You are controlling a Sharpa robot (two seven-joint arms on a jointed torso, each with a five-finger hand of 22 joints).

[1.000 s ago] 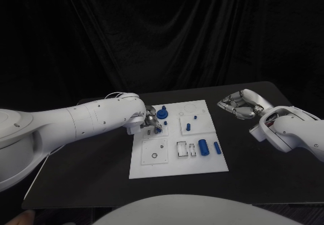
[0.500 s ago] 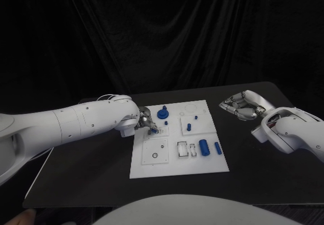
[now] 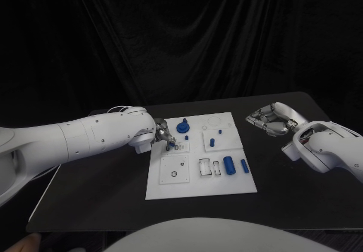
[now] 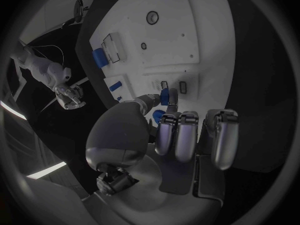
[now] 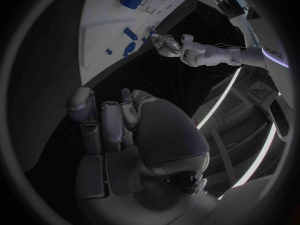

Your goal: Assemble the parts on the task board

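Observation:
The white task board lies mid-table. My left hand hovers over its left edge, behind a square plate. In the left wrist view the thumb and a finger pinch a small blue part just above two small slots in the board. A blue round knob stands right of the hand. Two small blue pieces sit further right. A blue cylinder and a slimmer blue peg lie at the right. My right hand hangs curled and empty off the board's far right corner.
A white frame piece lies between the square plate and the blue cylinder. Black table surrounds the board, with a black curtain behind. The table's left edge runs under my left arm.
My left arm has lifted and turned a little, and the hand with the blue part has shifted slightly toward the board's far side. The right hand has hardly moved.

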